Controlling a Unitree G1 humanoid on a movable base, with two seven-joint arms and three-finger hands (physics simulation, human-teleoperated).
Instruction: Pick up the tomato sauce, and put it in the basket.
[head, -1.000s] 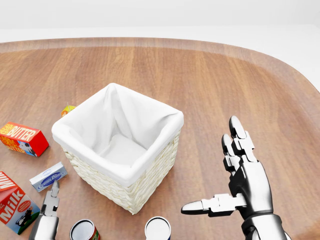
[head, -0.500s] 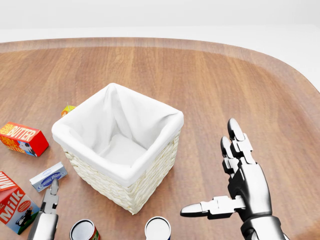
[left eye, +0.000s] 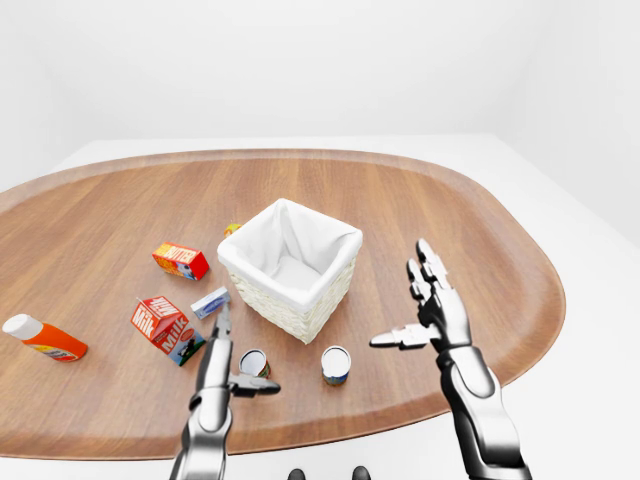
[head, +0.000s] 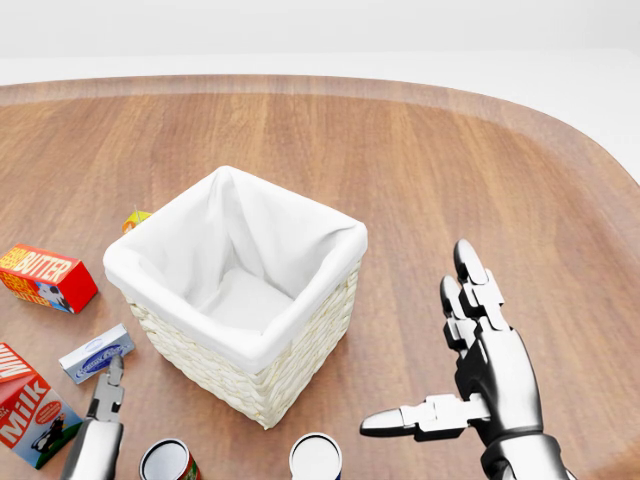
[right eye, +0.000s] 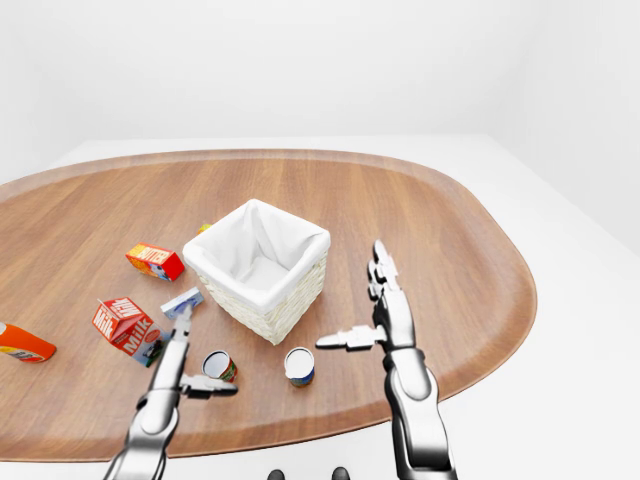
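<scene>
A can with a red label (left eye: 253, 362), likely the tomato sauce, stands on the wooden table (left eye: 420, 200) near its bottom edge; in the head view (head: 168, 461) it is cut off by the bottom edge. The wicker basket (left eye: 292, 297) with a white cloth liner stands above it, empty. My left hand (left eye: 240, 352) is open, its fingers (left eye: 222, 325) just left of the can and its thumb below it. My right hand (left eye: 400, 300) is open and empty, held over the table right of the basket.
A blue-labelled can (left eye: 335, 365) stands right of the red one. A milk carton (left eye: 165, 326), a small blue-white box (left eye: 210, 301), a butter box (left eye: 180, 260) and an orange bottle (left eye: 45, 338) lie left of the basket. A small yellow item (left eye: 231, 229) shows above the basket.
My right hand has sunk slightly in the head view. My left fingers have shifted a little to the right. The objects have not moved.
</scene>
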